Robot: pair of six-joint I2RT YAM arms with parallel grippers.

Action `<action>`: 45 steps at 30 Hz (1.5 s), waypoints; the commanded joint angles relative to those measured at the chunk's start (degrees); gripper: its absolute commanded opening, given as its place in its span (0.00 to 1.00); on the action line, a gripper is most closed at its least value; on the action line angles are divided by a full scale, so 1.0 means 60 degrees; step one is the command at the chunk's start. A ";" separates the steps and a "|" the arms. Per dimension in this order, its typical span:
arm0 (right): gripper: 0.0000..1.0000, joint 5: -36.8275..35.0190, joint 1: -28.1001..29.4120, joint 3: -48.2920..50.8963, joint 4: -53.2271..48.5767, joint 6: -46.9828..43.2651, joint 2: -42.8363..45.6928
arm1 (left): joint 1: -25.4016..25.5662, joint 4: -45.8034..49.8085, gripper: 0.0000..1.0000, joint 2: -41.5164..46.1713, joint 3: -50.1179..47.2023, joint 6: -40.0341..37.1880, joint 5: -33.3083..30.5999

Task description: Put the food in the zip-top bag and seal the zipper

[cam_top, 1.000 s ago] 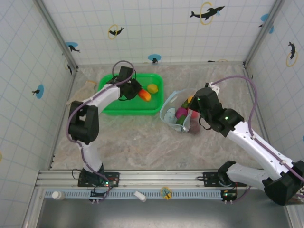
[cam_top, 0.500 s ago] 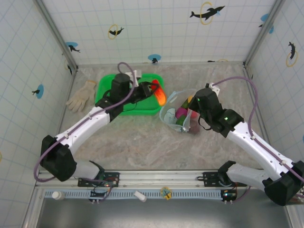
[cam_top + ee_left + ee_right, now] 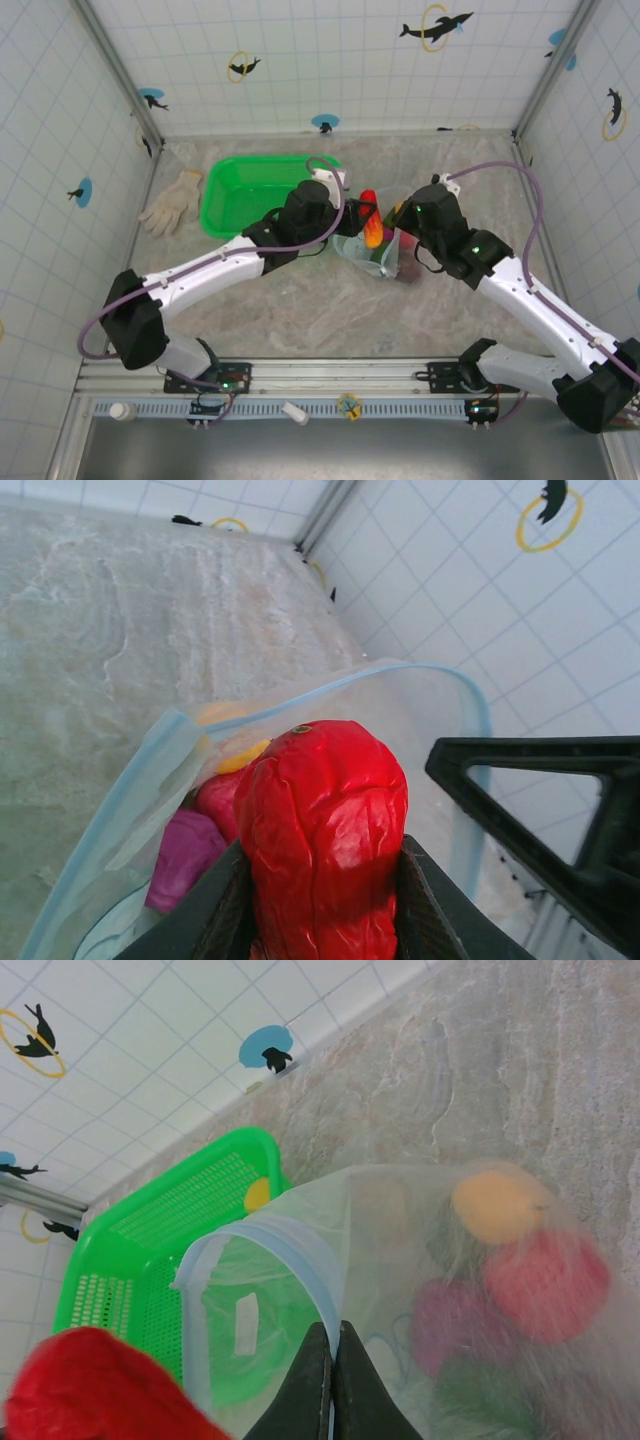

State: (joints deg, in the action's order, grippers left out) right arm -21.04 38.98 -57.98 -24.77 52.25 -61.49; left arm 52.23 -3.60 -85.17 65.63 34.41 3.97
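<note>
**Pincer state.** The left pincer [image 3: 320,905] is closed on a red food piece [image 3: 325,810], one finger on each side. It holds the wrinkled piece upright just above the mouth of the zip-top bag [image 3: 378,255]. The right pincer [image 3: 330,1355] is fully closed, with its tips pinching the zipper [image 3: 290,1250] at the bag rim. This holds the mouth open.

**Location.** The bag sits on the table [image 3: 300,290], right of centre toward the far edge, just beside the green basket [image 3: 235,195]. A white glove [image 3: 172,200] lies near the left edge.

**Obscured items.**
- Yellow-orange [image 3: 497,1205], red [image 3: 545,1280], magenta [image 3: 450,1320] and green [image 3: 480,1390] pieces show only as blurs through the film in the right wrist view.
- The lower end of the held piece is cut off in the left wrist view.
- A yellow piece [image 3: 258,1195] in the basket is partly hidden behind the bag.

**Markings.** A pale patch [image 3: 245,1322] on the bag is not legible.
</note>
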 commanded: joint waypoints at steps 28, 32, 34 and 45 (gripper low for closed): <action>0.00 -0.0606 -0.0008 0.0013 0.0041 -0.0074 0.0303 | -0.0893 -0.1436 0.78 0.0225 0.0018 -0.0222 0.3181; 0.00 -0.0683 -0.0072 0.0099 -0.0010 -0.0129 0.0313 | -0.1805 -0.1599 0.76 0.0789 -0.0234 0.0267 0.3219; 0.00 -0.0683 -0.0075 0.0124 0.0013 -0.0167 0.0292 | -0.2325 -0.1487 0.76 0.0900 -0.0301 0.0633 0.2912; 0.00 -0.0696 -0.0103 0.0197 0.0139 -0.0818 0.0389 | -0.4252 0.2096 0.79 -0.1864 0.1969 0.2481 0.0935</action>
State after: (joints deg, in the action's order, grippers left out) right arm -23.79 38.74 -57.98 -24.69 48.93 -61.01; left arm 28.29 1.96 -92.95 75.64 44.07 12.12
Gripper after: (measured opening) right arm 0.060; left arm 0.779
